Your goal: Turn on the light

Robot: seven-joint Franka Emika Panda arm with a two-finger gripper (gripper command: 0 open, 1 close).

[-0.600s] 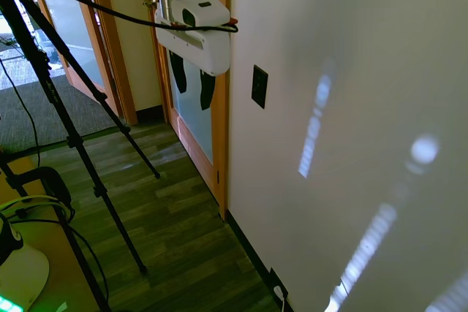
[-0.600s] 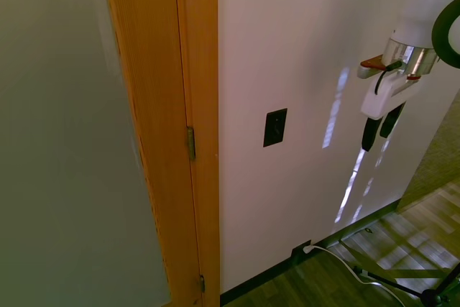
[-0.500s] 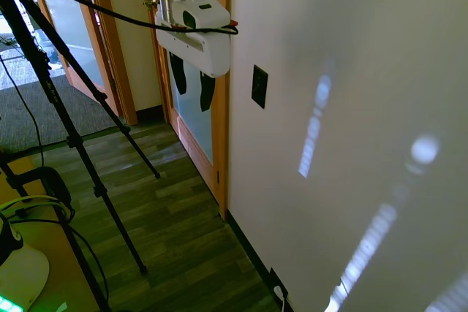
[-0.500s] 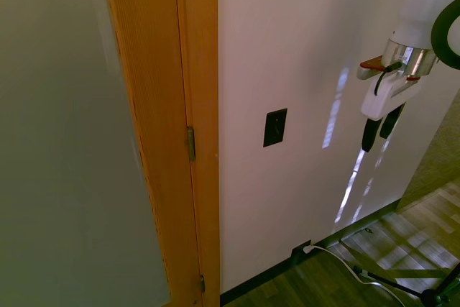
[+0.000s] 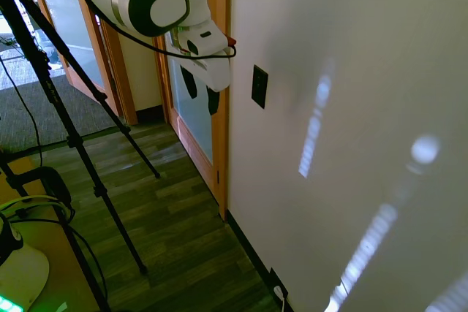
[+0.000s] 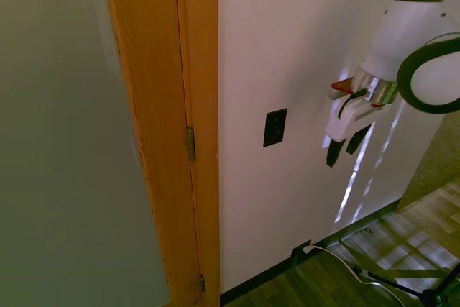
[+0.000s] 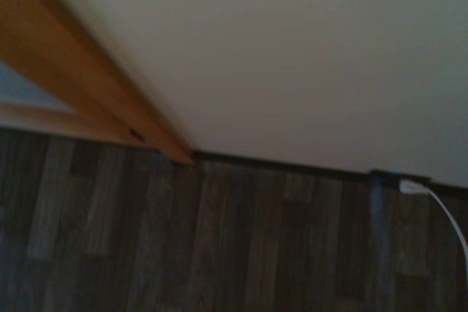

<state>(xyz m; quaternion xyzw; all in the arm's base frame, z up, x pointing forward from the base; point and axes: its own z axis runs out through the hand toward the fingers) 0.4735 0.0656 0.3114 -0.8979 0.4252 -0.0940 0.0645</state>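
where the white wall (image 5: 351, 49) meets the wooden door frame (image 5: 218, 129), the switch (image 5: 259, 86) sits, tool (image 5: 202, 91) near it, fingers parted, empty. opposite view: bare wall lies between switch (image 6: 274, 127) and tool (image 6: 343, 146). wrist: floor (image 7: 183, 246), outlet plate (image 7: 380, 179), white plug (image 7: 414, 186).

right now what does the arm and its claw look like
The arm is glossy white with rounded joints, each capped by a dark ring around a white disc. A silver collar with a small orange-red tab sits above the white claw body, which ends in two short black fingers. A black cable loops along it.
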